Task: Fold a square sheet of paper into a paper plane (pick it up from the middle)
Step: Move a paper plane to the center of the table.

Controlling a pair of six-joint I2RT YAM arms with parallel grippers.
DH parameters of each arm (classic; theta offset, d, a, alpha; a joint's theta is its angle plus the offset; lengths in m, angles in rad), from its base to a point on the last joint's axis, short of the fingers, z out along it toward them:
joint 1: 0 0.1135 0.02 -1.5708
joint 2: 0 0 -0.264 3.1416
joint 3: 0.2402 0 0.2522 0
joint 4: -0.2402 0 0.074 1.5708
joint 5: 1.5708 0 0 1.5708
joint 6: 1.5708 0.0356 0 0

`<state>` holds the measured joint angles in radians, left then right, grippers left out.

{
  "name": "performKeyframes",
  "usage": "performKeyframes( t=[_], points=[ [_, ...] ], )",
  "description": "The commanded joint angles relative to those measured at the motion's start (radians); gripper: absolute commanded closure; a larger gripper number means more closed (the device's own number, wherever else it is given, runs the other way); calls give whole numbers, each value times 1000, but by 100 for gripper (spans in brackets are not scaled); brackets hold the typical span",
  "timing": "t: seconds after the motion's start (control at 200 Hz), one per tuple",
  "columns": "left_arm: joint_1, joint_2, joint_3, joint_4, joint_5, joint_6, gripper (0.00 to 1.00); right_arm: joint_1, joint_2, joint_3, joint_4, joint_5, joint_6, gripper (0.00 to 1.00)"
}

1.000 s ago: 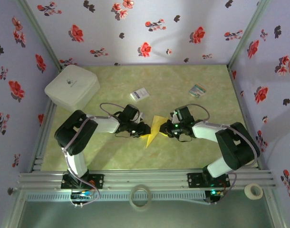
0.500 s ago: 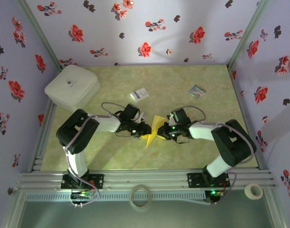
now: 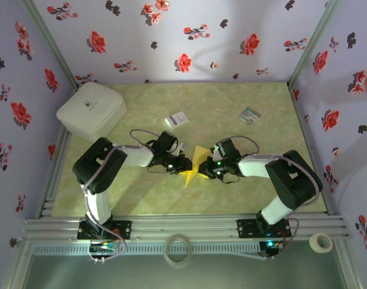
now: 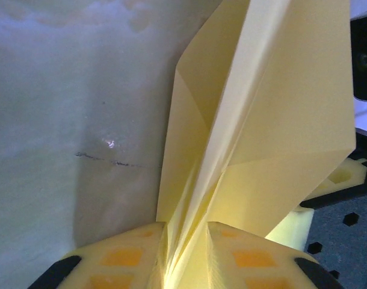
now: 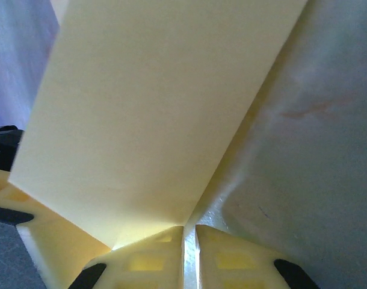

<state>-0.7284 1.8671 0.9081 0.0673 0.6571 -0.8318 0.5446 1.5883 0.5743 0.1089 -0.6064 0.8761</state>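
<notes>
You're looking at a pale green marbled counter [image 3: 213, 105]. A white rounded box [image 3: 91, 111] sits on its far left corner. A small white card with blue print [image 3: 177, 120] lies flat near the middle, and a small striped card [image 3: 250, 114] lies well apart to the right. The folded yellow paper [image 3: 194, 164] is at mid-counter, but you can't tell whether its lower tip touches.

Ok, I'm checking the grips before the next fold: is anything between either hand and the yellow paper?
Nothing visible is. The left hand is closing directly on the creased layers of the folded yellow paper, and the right hand is slightly open beside its opposite edge. Paper alone sits between the left pads, and the right pads are empty.
</notes>
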Motion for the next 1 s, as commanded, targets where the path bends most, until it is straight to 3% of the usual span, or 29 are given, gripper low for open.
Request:
performKeyframes(
  t=[0.0, 0.51, 0.675, 0.89, 0.995],
  points=[
    [-7, 19, 23, 1, 37, 25, 78, 8, 17, -12, 18, -10, 14, 86],
    [-17, 45, 41, 2, 62, 52, 80, 8, 24, -19, 36, -6, 20, 87],
    [-28, 43, 61, -37, 54, 88, 87, 8, 12, -22, 31, 4, 21, 87],
    [-47, -26, 78, -135, -60, 141, 95, 8, -52, -12, -44, 56, -7, 86],
    [-65, -91, 87, -206, -181, 155, 95, 6, -93, -3, -99, 101, -26, 86]
  ],
)
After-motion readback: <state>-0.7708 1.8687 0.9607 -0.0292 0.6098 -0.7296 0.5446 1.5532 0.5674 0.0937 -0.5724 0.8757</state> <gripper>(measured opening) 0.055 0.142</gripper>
